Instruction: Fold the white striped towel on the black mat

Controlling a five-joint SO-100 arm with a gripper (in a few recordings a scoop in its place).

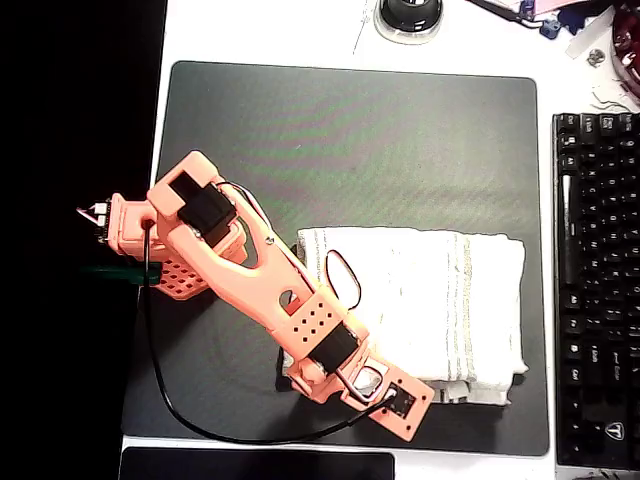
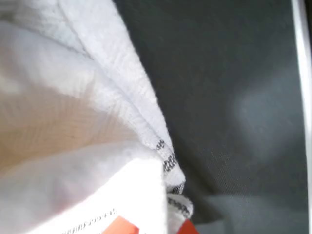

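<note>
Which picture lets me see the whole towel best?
The overhead view: the white striped towel lies folded on the black mat, nearly all visible, with the gripper at its lower edge. The wrist view shows just a blurry close-up of its striped edge.

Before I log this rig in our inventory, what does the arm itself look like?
The arm is salmon-orange plastic, built of blocky printed segments. Black servo blocks sit in the joints, and one flat link carries a grid of small round holes. A thin black cable loops from the base along the black mat to the wrist end near the white striped towel. In the wrist view, orange jaws tips peek below the cloth.
</note>
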